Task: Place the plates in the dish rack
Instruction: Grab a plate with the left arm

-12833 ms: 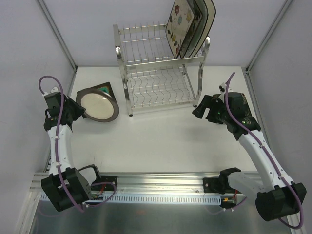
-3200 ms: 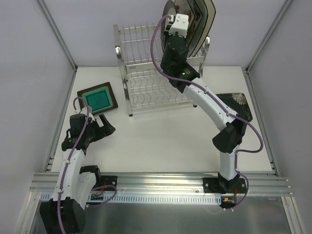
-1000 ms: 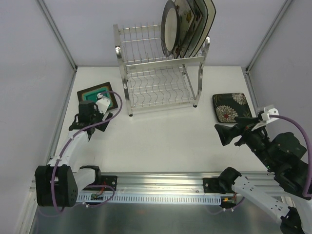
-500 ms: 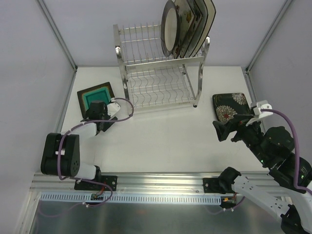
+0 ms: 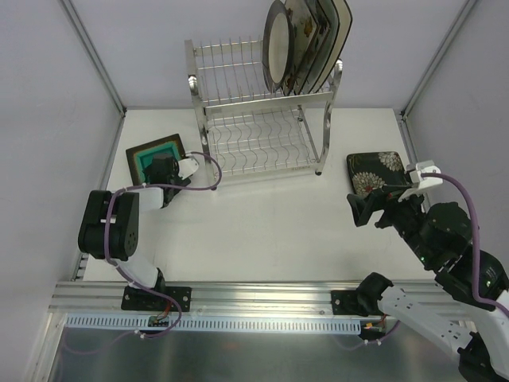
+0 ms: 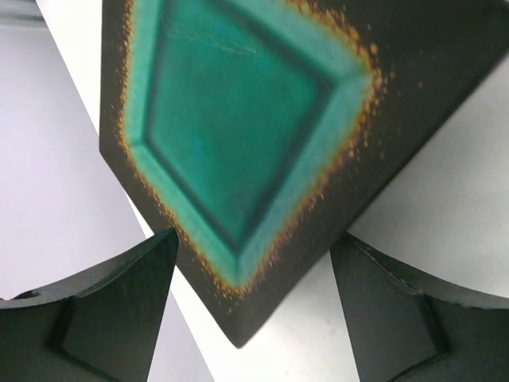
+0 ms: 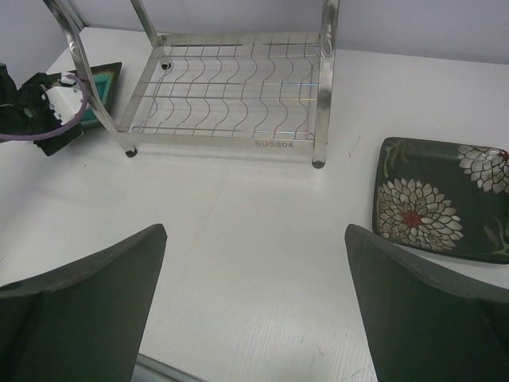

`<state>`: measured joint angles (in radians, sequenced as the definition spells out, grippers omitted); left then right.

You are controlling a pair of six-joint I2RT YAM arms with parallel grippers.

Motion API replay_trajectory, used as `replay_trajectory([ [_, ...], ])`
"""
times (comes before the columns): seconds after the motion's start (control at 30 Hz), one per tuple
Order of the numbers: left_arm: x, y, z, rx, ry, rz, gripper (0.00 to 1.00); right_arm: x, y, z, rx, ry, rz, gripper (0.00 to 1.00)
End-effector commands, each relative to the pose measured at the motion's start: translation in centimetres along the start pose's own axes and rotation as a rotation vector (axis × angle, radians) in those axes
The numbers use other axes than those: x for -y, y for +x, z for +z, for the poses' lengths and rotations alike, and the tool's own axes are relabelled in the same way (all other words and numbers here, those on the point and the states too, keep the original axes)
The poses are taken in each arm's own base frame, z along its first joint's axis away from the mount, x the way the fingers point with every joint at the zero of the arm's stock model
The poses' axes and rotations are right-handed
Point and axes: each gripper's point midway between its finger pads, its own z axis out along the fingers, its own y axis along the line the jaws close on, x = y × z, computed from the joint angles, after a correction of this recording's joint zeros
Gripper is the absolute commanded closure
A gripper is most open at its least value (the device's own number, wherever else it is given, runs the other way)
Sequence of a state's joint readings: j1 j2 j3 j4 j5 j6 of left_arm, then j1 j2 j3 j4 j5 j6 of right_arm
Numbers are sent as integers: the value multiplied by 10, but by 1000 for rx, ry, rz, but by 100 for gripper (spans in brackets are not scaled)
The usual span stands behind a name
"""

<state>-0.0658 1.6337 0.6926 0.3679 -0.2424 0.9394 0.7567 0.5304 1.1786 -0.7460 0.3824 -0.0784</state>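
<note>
The black/teal plate (image 5: 149,156) lies flat on the table, left of the dish rack (image 5: 262,119). My left gripper (image 5: 160,165) is at its near left corner. In the left wrist view the plate (image 6: 238,135) fills the frame, and its corner pokes between the fingers of the open left gripper (image 6: 253,318). A dark plate with white flowers (image 5: 378,175) lies at the right; it shows in the right wrist view (image 7: 441,199) too. My right gripper (image 5: 367,208) hovers open and empty just in front of it. A round cream plate (image 5: 277,44) and several square plates (image 5: 318,32) stand in the rack's upper tier.
The rack's lower shelf (image 7: 231,103) holds nothing. Metal frame posts (image 5: 95,56) run along both sides of the white table (image 5: 262,231). The aluminium rail (image 5: 262,298) with both arm bases sits at the near edge.
My left gripper has slid up to the teal plate's corner and its jaws have opened wide. The right arm has risen and turned.
</note>
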Motion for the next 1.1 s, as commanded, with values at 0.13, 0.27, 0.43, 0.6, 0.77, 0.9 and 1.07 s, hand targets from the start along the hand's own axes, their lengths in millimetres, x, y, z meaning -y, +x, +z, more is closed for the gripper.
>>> replay_trajectory([
  [0.13, 16, 0, 17, -19, 68, 40, 35, 6, -12, 5, 31, 53, 15, 0],
  [0.27, 15, -3, 20, -13, 71, 36, 56, 6, -8, 8, 18, 62, 10, 0],
  [0.43, 12, -5, 22, -13, 63, 33, 75, 10, -4, 10, 8, 81, 1, 0],
  [0.6, 5, -5, 17, -15, 39, 23, 94, 11, -3, 10, 5, 85, -8, 0],
  [0.77, -18, -10, -1, -2, -32, -21, 100, 10, -6, 7, 17, 73, -7, 1],
  [0.9, -36, -18, -22, 19, -73, -82, 100, 10, -9, 1, 34, 60, 0, 0],
  [1.07, -63, -31, -55, 73, -134, -187, 100, 11, -11, -8, 57, 42, 7, 0],
])
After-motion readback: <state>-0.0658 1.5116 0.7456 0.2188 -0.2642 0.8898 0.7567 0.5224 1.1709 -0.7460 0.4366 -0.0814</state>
